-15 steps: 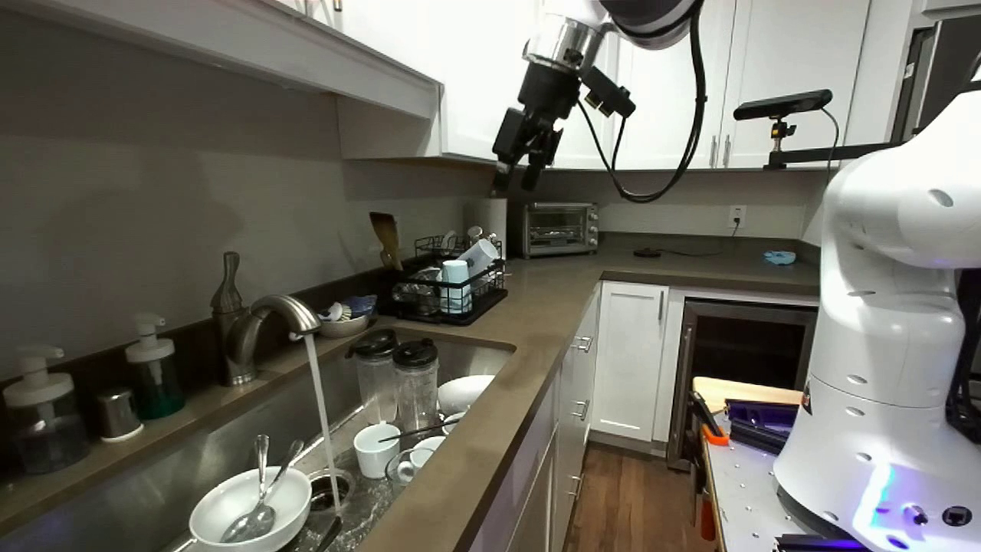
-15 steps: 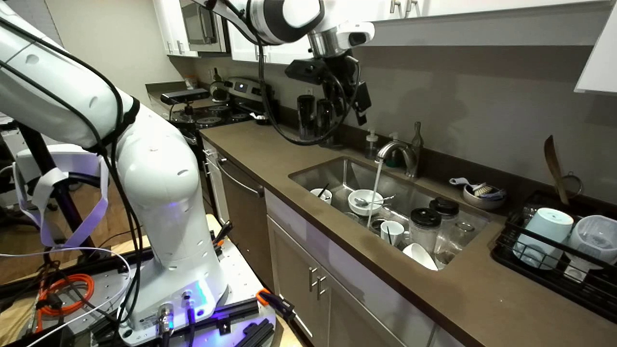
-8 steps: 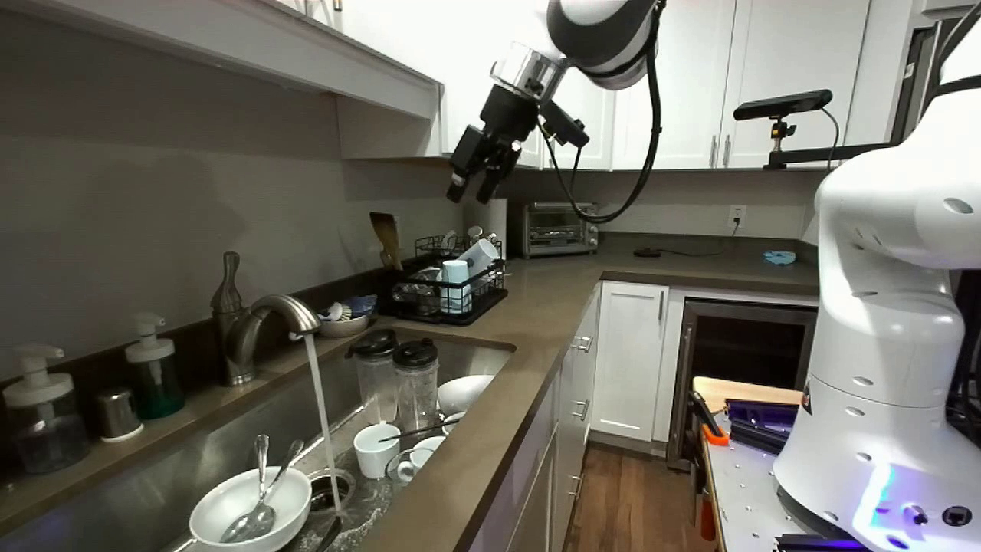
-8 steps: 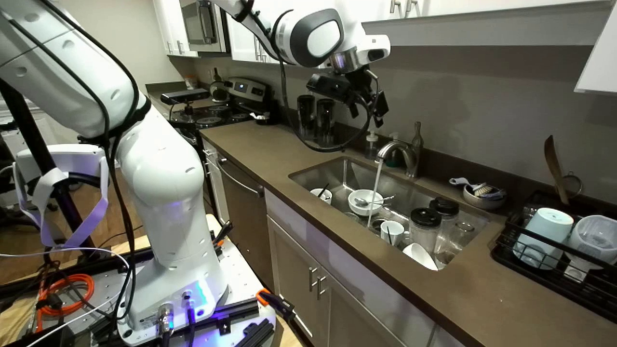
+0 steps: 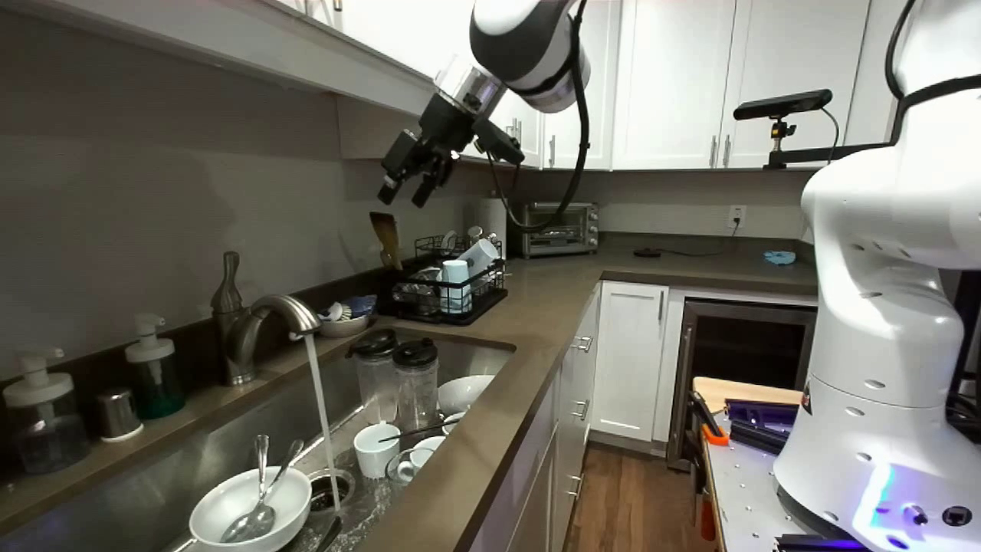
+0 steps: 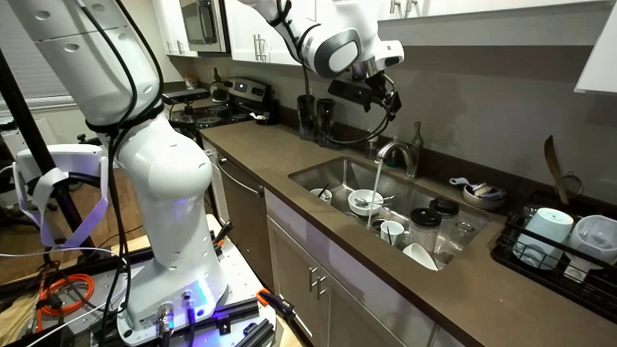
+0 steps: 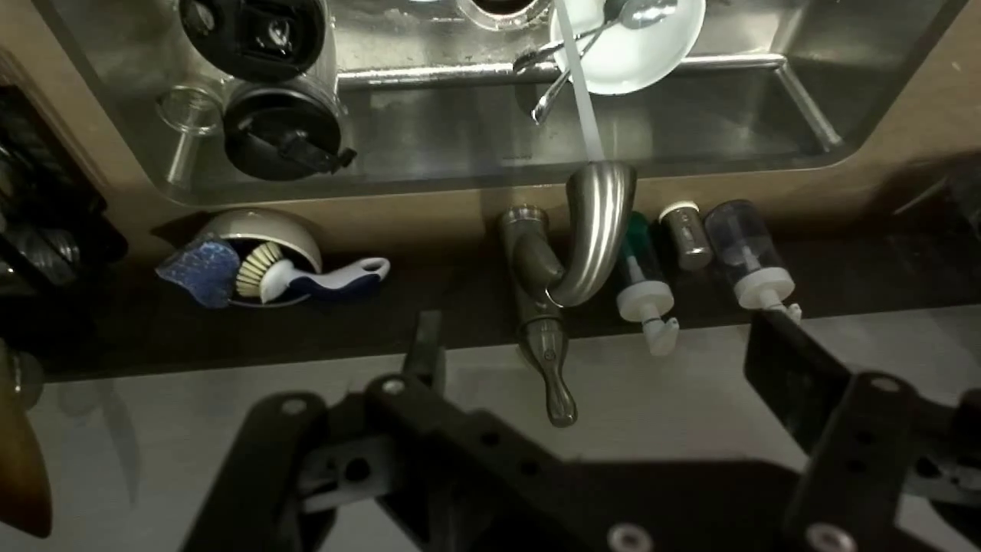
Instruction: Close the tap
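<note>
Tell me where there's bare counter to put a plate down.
Bare counter lies between the stove and sink, in front of the dark jars, and past the sink's other end, in front of the dish rack. It's crowded in the sink, with mugs and bowls, and beside the tap, with soap bottles.

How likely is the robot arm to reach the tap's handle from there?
Probably yes: in the wrist view, the tap's handle shows between the open fingers with nothing visible blocking it, though they hang higher and must descend.
</note>
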Controlling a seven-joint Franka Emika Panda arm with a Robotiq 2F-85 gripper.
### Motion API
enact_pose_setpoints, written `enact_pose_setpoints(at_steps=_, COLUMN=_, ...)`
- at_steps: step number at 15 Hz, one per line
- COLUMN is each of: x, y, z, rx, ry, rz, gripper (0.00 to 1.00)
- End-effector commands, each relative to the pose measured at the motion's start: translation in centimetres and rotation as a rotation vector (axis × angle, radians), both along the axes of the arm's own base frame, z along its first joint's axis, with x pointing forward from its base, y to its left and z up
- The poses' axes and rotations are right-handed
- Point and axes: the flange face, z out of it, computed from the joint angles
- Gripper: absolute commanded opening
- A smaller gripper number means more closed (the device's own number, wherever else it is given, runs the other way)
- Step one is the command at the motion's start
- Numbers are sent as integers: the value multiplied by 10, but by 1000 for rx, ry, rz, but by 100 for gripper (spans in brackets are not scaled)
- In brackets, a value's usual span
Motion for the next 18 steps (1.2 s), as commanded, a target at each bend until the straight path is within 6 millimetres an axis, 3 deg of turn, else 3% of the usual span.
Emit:
enact_pose_setpoints(at_steps=1, x=37, y=5, z=-4, rx=-16, ry=-76, rz=31, gripper=100)
enact_pose_setpoints(at_steps=5, x=58, y=19, z=-5, rx=9, ry=-155, rz=30, gripper=100)
enact_pose_setpoints(at_steps=9, x=66, y=32, z=-18, rx=10, ry=-184, rz=51, gripper=100)
enact_pose_setpoints(at_steps=14, x=70, y=38, z=-43, rx=-100, ry=-237, rz=78, gripper=100)
enact_pose_setpoints(at_steps=18, x=83, y=58, z=-39, rx=-215, ry=-337, rz=111, gripper=100)
